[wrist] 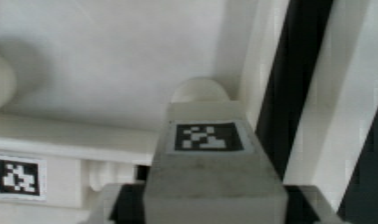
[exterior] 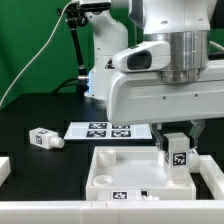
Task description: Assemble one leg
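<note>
Holding the leg point(exterior: 178, 157) upright, the gripper point(exterior: 177, 148) is closed on it, one finger on each side, over the corner of the white panel point(exterior: 120, 165) on the exterior view's right. In the wrist view we see the leg point(wrist: 207, 140) end-on between the gripper point(wrist: 204, 205) pads, its tag facing the camera and the panel point(wrist: 97, 60) surface behind it. A rounded white bump sits just past the leg; we cannot tell whether that is the corner hole's rim.

We judge the step as insertion or screwing: the leg is picked and at its corner, not yet screwed home. Whether its lower end touches the panel or hangs just above is not clear from either view.

The next move calls for making sure the leg's end is in the corner hole, then twisting to seat it while keeping it vertical.

A spare leg point(exterior: 42, 138) lies on its side on the black table point(exterior: 30, 110), well apart, near the marker board point(exterior: 108, 130).
</note>
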`<state>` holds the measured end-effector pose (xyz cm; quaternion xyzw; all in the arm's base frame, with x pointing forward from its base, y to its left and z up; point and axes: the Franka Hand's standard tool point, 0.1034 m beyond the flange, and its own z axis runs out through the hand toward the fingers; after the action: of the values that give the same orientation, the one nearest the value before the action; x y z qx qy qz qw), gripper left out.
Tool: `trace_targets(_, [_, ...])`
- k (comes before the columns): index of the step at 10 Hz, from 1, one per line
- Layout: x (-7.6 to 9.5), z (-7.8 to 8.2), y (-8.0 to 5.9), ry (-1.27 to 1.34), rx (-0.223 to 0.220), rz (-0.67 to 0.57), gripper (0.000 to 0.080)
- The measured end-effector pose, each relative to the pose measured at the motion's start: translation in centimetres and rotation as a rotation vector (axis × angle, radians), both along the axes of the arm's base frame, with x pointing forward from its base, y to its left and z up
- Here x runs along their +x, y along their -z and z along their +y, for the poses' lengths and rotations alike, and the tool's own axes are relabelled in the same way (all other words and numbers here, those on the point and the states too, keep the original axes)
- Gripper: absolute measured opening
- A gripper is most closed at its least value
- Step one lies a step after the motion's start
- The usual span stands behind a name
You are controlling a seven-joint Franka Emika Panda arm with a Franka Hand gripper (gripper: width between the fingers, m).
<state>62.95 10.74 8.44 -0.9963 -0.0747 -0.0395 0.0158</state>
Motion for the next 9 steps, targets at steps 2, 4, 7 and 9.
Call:
trace_targets(2, [-0.03, 0.09, 0.04, 0.129, 0.013, 0.006, 0.0282])
trace_targets(4, [-0.09, 0.27, 0.09, 0.288, 0.029, 0.013, 0.0282])
trace_targets(7, [-0.23, 0.49, 0.18, 0.630, 0.054, 0.013, 0.0282])
trace_targets(9, [-0.26, 0.41, 0.25, 0.904, 0.081, 0.027, 0.0282])
